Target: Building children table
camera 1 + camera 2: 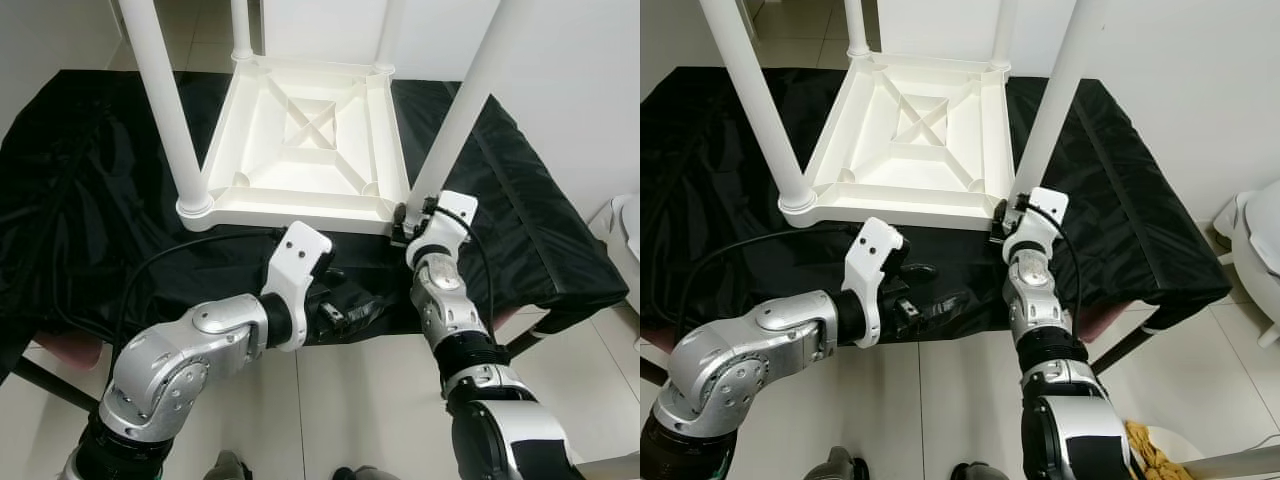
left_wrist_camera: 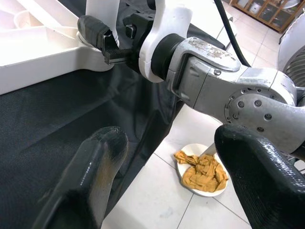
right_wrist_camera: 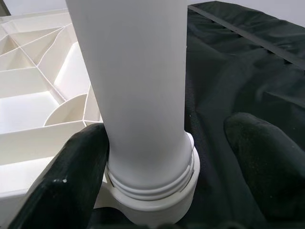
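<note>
The tabletop [image 1: 310, 140] lies upside down on a black cloth [image 1: 90, 200], ribbed underside up. A white leg stands in each visible corner socket, and all of them rise steeply toward the camera. The near-right leg [image 1: 460, 110] is the part in hand. Its long axis runs from the near-right socket [image 3: 157, 195] upward, roughly square to the tabletop, so any turning or seating force must act around or along that axis.

The right gripper [image 1: 405, 222] is at the foot of this leg, just above the socket collar. In the right wrist view the leg sits between its two fingers: one finger [image 3: 71, 176] touches the leg's side, and the other stands apart from it with a clear gap. The gripper is spread around the leg, not clamped on it.

The left gripper [image 1: 345, 300] hovers low over the cloth at the near edge, in front of the tabletop and toward the robot's side of the socket. Its fingers are parted and hold nothing. The right arm is the nearer to the leg.

Judgement: the leg looks nearly seated, with a thin thread band showing above the collar. The next move calls for closing on the leg and holding the grip square to its axis
</note>
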### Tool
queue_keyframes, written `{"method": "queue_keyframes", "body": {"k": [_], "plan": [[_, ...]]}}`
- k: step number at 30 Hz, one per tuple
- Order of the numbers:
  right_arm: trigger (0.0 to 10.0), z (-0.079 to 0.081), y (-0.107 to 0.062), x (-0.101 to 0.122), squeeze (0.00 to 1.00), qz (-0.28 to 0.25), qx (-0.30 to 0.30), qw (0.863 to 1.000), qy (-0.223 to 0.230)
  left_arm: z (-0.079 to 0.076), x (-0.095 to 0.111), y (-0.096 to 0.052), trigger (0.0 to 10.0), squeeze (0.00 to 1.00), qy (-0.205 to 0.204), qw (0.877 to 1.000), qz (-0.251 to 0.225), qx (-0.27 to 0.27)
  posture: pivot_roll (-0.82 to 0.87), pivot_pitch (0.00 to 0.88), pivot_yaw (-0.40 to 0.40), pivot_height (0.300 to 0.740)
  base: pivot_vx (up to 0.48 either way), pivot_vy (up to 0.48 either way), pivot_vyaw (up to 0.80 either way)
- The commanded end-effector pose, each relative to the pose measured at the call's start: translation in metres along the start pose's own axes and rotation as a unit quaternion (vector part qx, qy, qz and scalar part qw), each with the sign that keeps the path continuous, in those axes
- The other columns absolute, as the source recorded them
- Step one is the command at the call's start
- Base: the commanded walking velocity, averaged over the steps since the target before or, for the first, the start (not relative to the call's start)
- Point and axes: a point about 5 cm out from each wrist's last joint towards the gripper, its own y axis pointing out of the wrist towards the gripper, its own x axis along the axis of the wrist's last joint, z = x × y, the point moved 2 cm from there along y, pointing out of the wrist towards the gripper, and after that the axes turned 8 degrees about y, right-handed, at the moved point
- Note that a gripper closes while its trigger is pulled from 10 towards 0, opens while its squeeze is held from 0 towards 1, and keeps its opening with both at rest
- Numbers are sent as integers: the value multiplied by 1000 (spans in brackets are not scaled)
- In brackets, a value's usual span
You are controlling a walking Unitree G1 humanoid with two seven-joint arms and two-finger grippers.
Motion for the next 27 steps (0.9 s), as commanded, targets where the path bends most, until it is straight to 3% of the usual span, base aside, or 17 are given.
{"method": "queue_keyframes", "body": {"k": [1,8,10,12,15,20,22,27], "plan": [[10000,-12,1,-2,0,10,20,1000,4,-7,-1,-1,10000,0,2,1000,1,-14,46,92,-48,740,0,0,0],[10000,-13,8,12,0,-2,109,994,-10,-6,-1,-1,10000,0,2,1000,2,-14,46,97,-46,740,0,0,0],[10000,-14,10,17,0,7,191,981,-18,-6,-1,-1,10000,0,2,1000,2,-12,49,102,-44,740,0,0,0],[10000,-14,10,17,0,7,191,981,-18,-6,-1,-1,10000,0,2,1000,2,-12,49,102,-44,740,0,0,0],[10000,-15,9,15,0,25,236,971,-34,-6,-1,-1,10000,0,2,1000,2,-11,51,104,-43,740,0,0,0],[10000,-17,5,9,0,68,325,941,-67,-4,0,-3,10000,0,2,1000,3,-7,61,112,-36,740,0,0,0],[10000,-16,5,10,0,74,344,934,-70,-3,0,-3,10000,0,3,1000,4,-5,65,114,-32,740,0,0,0],[10000,-17,7,12,0,80,348,930,-87,-3,0,-4,10000,0,3,1000,4,-3,73,113,-33,740,0,0,0]]}}
